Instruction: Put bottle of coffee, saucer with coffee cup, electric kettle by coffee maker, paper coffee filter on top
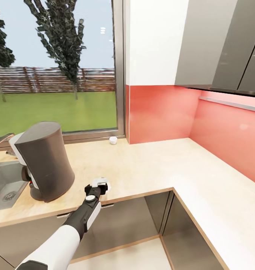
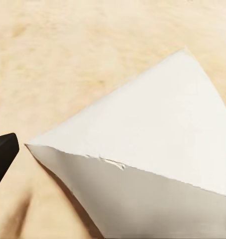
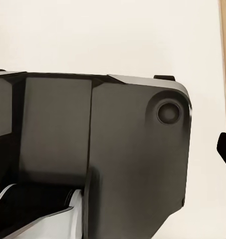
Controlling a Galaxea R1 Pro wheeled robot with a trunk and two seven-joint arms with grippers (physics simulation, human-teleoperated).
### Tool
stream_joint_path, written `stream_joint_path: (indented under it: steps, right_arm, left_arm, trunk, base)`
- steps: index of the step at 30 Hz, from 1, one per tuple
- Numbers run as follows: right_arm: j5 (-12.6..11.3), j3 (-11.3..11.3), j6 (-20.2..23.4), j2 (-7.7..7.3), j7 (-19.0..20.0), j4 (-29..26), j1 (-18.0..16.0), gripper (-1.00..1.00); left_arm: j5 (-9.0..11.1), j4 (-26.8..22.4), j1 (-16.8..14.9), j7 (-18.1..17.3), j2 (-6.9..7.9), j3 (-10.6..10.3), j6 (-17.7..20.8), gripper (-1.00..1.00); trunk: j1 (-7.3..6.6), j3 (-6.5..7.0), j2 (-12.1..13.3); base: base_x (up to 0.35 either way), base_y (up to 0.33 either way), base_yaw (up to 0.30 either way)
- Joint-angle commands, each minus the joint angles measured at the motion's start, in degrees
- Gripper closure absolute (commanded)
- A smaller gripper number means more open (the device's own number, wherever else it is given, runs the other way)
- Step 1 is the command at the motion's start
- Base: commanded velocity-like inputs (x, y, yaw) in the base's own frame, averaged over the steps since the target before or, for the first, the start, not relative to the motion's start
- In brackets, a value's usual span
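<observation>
Count, placed relative to the coffee maker: one coffee maker; one sink just beside it; one coffee cup behind; one paper coffee filter near its base.

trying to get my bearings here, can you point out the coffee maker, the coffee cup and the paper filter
coffee maker point(image 1: 45, 159): head view, on its curved dark grey back.
coffee cup point(image 1: 113, 140): head view, on the white cup's side, by the window frame.
paper coffee filter point(image 2: 158, 134): left wrist view, on its flat white upper face.
</observation>
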Motion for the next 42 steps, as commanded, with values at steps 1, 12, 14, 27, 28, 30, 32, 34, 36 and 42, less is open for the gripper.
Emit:
stream_joint_path:
  steps: [1, 12, 14, 27, 28, 30, 32, 34, 36, 42]
  right_arm:
    - [0.0, 0.3, -0.1, -0.02, 0.0, 0.0, 0.0, -1.00]
    - [0.0, 0.3, -0.1, -0.02, 0.0, 0.0, 0.0, -1.00]
    - [0.0, 0.3, -0.1, -0.02, 0.0, 0.0, 0.0, -1.00]
    - [0.0, 0.3, -0.1, -0.02, 0.0, 0.0, 0.0, -1.00]
    - [0.0, 0.3, -0.1, -0.02, 0.0, 0.0, 0.0, -1.00]
    - [0.0, 0.3, -0.1, -0.02, 0.0, 0.0, 0.0, -1.00]
    - [0.0, 0.3, -0.1, -0.02, 0.0, 0.0, 0.0, -1.00]
    - [0.0, 0.3, -0.1, -0.02, 0.0, 0.0, 0.0, -1.00]
    - [0.0, 0.3, -0.1, -0.02, 0.0, 0.0, 0.0, -1.00]
    - [0.0, 0.3, -0.1, -0.02, 0.0, 0.0, 0.0, -1.00]
  left_arm:
    - [0.4, -0.1, 0.0, 0.5, 0.09, -0.4, 0.3, -1.00]
    - [0.4, -0.2, 0.0, 0.4, 0.50, -0.5, 0.3, 1.00]
    - [0.4, -0.2, 0.0, 0.4, 0.50, -0.5, 0.3, 1.00]
    - [0.5, -0.2, 0.0, 0.4, 0.49, -0.6, 0.3, 1.00]
    - [0.5, -0.3, 0.0, 0.4, 0.49, -0.6, 0.3, 1.00]
    - [0.5, -0.4, 0.0, 0.4, 0.49, -0.7, 0.3, 1.00]
    - [0.5, -0.5, 0.0, 0.5, 0.44, -0.7, 0.3, 1.00]
    - [0.5, -0.6, 0.0, 0.5, 0.42, -0.8, 0.3, 1.00]
    - [0.5, -0.7, 0.0, 0.5, 0.41, -0.9, 0.3, 1.00]
    - [0.5, -0.8, 0.0, 0.5, 0.48, -0.7, 0.3, 1.00]
  trunk:
    - [0.05, -0.12, -0.1]
    - [0.05, -0.12, -0.1]
    - [0.05, -0.12, -0.1]
    - [0.05, -0.12, -0.1]
    - [0.05, -0.12, -0.1]
    - [0.05, -0.12, -0.1]
    - [0.05, -0.12, -0.1]
    - [0.05, -0.12, -0.1]
    - [0.05, -0.12, -0.1]
    - [0.05, -0.12, -0.1]
  base:
    - [0.190, 0.042, 0.000]
    - [0.026, 0.005, 0.000]
    - [0.000, 0.000, 0.000]
    - [0.000, 0.000, 0.000]
    - [0.000, 0.000, 0.000]
    - [0.000, 0.000, 0.000]
    - [0.000, 0.000, 0.000]
    - [0.000, 0.000, 0.000]
    - [0.000, 0.000, 0.000]
    - [0.000, 0.000, 0.000]
